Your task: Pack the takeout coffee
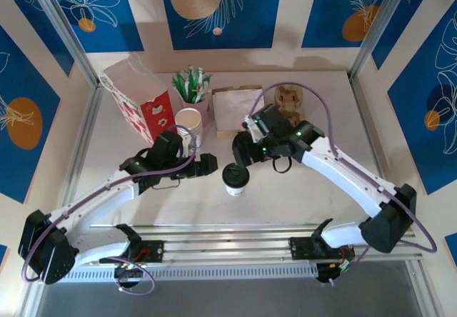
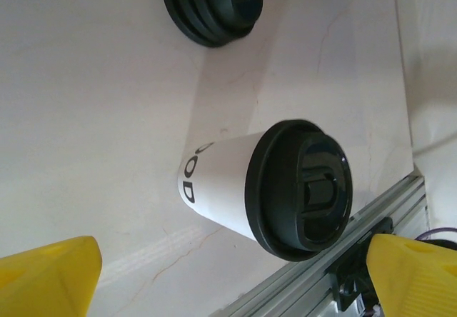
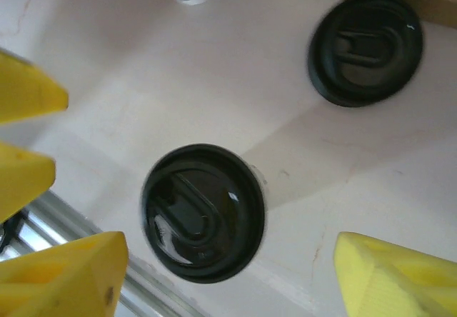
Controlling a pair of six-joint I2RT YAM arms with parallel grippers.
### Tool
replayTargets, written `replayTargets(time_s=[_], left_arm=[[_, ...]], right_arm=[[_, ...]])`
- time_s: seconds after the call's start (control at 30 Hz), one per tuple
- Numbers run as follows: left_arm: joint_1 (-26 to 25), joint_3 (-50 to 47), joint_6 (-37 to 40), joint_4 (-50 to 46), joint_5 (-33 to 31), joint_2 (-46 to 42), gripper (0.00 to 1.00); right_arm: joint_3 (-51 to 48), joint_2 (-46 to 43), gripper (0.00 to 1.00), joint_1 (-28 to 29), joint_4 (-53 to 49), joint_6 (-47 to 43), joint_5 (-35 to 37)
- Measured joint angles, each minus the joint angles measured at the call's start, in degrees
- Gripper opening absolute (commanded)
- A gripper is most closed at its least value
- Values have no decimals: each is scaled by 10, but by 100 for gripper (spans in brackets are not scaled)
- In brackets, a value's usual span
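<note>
Directly over the small white tapered paper cup with a round black plastic lid, the right gripper hangs released, its yellow jaws spread to either side. The left gripper, likewise spread wide, frames the same cup. That cup stands upright on the pale marbled table near the middle of its front edge, with another black lid just beyond; cream walls with blue leaf-patterned panels enclose the far edge and sides.

Top view high, from behind, looking down; both wrist views close, sharing lidded cup
</note>
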Motion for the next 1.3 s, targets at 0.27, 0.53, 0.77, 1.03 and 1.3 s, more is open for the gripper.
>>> replayTargets(time_s=[0.27,0.53,0.77,1.03,1.3], left_arm=[[-41,17,-1,2,-13,60,94],[-55,21,-3,14,-20,93,94],[-63,27,-6,23,-25,115,94],[-73,30,-11,42,-29,132,93],[-82,30,-17,60,-29,143,93]], right_arm=[[-181,-99,64,-26,55,142,-36],[-348,-229,61,-35,191,290,-73],[-429,-265,61,-16,301,377,-89],[-497,-318,59,10,407,452,-76],[-528,-319,59,26,462,490,-57]])
